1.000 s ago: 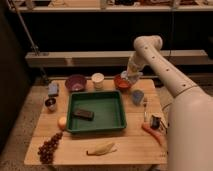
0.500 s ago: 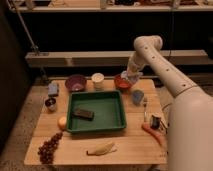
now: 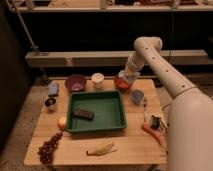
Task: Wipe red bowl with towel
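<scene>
Reaching over the far right part of the wooden surface [image 3: 130, 145], the white arm [image 3: 160, 65] is bringing its hand [image 3: 128, 77] down onto the red bowl [image 3: 121, 83].

- Hand: sitting at the bowl's top, fingers closed, pinching the towel [image 3: 126, 76], a pale blue-grey rag bunched against the bowl's rim.
- Red bowl: standing on the far edge of the surface, just right of the white cup [image 3: 97, 80] and behind the green tray [image 3: 96, 111].
- Purple bowl [image 3: 75, 82]: standing left of the white cup, in the same back row.
- Blue block [image 3: 53, 89]: lying near the left edge, beside the purple bowl.
- Small dark cup [image 3: 50, 104]: standing in front of the blue block.
- Green tray: lying at the centre, holding a dark rectangular item [image 3: 83, 114] toward its left side.
- Light-blue cup [image 3: 137, 96]: standing just right of the tray, in front of the red bowl.
- Orange round fruit [image 3: 62, 122]: touching the tray's front left corner.
- Grapes [image 3: 48, 147]: lying at the front left corner of the surface.
- Banana [image 3: 101, 148]: lying along the front edge, near the middle.
- Carrot [image 3: 151, 133]: lying at the right edge, with a small dark object [image 3: 155, 122] just behind it; what that object is cannot be told.
</scene>
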### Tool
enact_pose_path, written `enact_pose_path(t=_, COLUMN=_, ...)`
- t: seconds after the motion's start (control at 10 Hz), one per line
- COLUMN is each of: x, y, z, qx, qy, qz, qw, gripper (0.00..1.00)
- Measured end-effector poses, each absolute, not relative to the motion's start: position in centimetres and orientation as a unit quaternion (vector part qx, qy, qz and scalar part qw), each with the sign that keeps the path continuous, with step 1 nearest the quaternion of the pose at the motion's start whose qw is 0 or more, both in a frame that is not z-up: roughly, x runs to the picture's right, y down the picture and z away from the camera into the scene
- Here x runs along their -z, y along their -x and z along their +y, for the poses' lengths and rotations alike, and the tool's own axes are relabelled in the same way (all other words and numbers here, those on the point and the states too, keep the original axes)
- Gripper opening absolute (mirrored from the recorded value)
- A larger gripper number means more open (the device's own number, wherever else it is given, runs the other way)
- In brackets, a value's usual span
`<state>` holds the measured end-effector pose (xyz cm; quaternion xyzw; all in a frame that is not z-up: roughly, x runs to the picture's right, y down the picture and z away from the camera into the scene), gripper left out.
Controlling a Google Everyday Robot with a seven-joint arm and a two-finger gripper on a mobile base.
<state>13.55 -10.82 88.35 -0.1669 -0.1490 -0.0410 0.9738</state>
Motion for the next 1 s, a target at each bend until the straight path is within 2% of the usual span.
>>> enact_pose_path(t=0.4, x=-90.0, y=-9.3, z=-11.1, qx=0.037, qy=0.151, qz=-0.167, qw=0.974, gripper=0.00)
enact_pose_path(t=1.0, x=-93.6, y=-11.7, z=-9.5, qx=-0.005, qy=0.164, qz=-0.141, qw=0.976, gripper=0.00)
